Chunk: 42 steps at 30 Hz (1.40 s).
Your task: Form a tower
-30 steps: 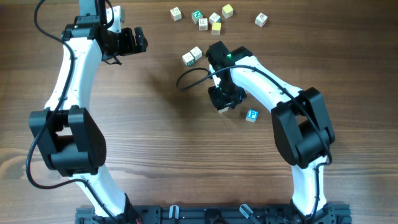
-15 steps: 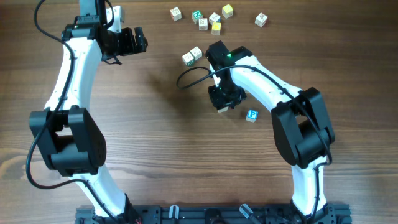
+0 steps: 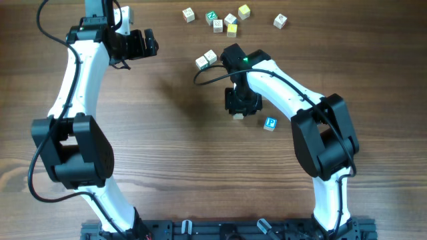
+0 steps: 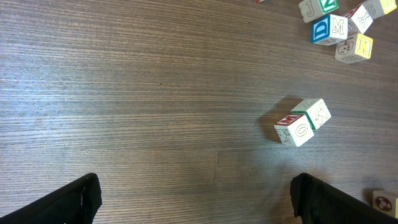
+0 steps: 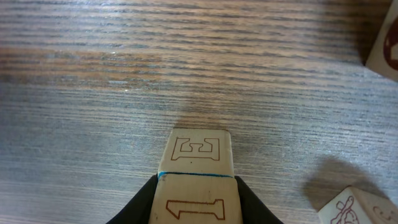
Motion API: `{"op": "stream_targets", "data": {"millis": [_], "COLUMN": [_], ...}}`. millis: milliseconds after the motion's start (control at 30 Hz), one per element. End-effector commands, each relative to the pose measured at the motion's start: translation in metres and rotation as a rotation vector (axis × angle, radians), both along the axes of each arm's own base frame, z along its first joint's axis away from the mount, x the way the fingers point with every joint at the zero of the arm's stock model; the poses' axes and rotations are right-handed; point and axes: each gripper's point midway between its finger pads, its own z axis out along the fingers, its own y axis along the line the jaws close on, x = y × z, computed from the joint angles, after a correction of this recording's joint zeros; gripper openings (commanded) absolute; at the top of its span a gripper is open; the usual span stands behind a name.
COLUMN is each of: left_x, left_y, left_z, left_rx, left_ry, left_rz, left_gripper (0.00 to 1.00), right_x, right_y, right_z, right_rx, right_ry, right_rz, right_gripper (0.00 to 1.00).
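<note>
Wood table (image 3: 173, 147), right claw (image 5: 194, 208) gripping 2-cube tower (image 5: 195, 150)

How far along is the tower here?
Done: two cubes look stacked, the "1" cube on the "E" cube, starting the tower. In hand: the right hand is shut on the "1" cube. Left: adding loose cubes, such as the nearby pair, the blue-lettered cube and the far cluster. The left hand is open, holding nothing.

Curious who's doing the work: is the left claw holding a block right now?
No, the left gripper stands wide open with nothing between its jaws.
</note>
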Motion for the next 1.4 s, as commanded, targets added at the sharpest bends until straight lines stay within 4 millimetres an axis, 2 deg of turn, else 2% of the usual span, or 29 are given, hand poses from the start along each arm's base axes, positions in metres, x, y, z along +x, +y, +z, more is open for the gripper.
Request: {"op": "stream_targets", "data": {"millis": [0, 200, 367, 433, 667, 767, 867, 967, 1000, 1033, 1133, 1167, 1267, 1367], "left_x": [0.001, 0.001, 0.001, 0.001, 0.001, 0.001, 0.001, 0.001, 0.001, 0.001, 0.001, 0.001, 0.001, 0.001], "left_y": [-0.001, -0.001, -0.001, -0.001, -0.001, -0.001, -0.001, -0.001, -0.001, -0.001, -0.001, -0.001, -0.001, -0.001], "left_z": [-0.002, -0.002, -0.002, -0.002, -0.002, -0.002, -0.002, -0.002, -0.002, -0.002, -0.002, -0.002, -0.002, -0.002], "left_rx": [0.001, 0.001, 0.001, 0.001, 0.001, 0.001, 0.001, 0.001, 0.001, 0.001, 0.001, 0.001, 0.001, 0.001], "left_ry": [0.002, 0.003, 0.002, 0.003, 0.003, 0.003, 0.002, 0.002, 0.002, 0.002, 0.003, 0.003, 0.002, 0.003], "left_rz": [0.001, 0.001, 0.001, 0.001, 0.001, 0.001, 0.001, 0.001, 0.001, 0.001, 0.001, 0.001, 0.001, 0.001], "left_gripper": [1.00, 1.00, 1.00, 1.00, 1.00, 1.00, 1.00, 1.00, 1.00, 1.00, 1.00, 1.00, 1.00, 1.00], "right_x": [0.008, 0.009, 0.009, 0.010, 0.010, 0.010, 0.010, 0.010, 0.010, 0.010, 0.013, 0.014, 0.014, -0.001], "right_y": [0.000, -0.001, -0.001, -0.001, -0.001, -0.001, -0.001, -0.001, 0.000, 0.000, 0.004, 0.005, 0.005, -0.004], "right_z": [0.002, 0.002, 0.002, 0.002, 0.002, 0.002, 0.002, 0.002, 0.003, 0.005, 0.019, 0.029, 0.067, 0.115], "right_rx": [-0.017, 0.011, 0.014, 0.014, 0.015, 0.015, 0.015, 0.014, 0.016, 0.019, 0.047, 0.058, 0.099, 0.123], "right_ry": [-0.019, 0.001, -0.002, -0.003, -0.003, -0.003, -0.003, -0.003, -0.005, -0.009, -0.026, -0.044, -0.118, -0.198], "right_rz": [-0.095, -0.141, -0.122, -0.123, -0.123, -0.122, -0.123, -0.122, -0.122, -0.122, -0.122, -0.120, -0.044, 0.181], "right_gripper": [0.05, 0.06, 0.22, 0.25, 0.45, 0.48, 0.62, 0.87, 1.00, 1.00, 1.00, 1.00, 1.00, 1.00]}}
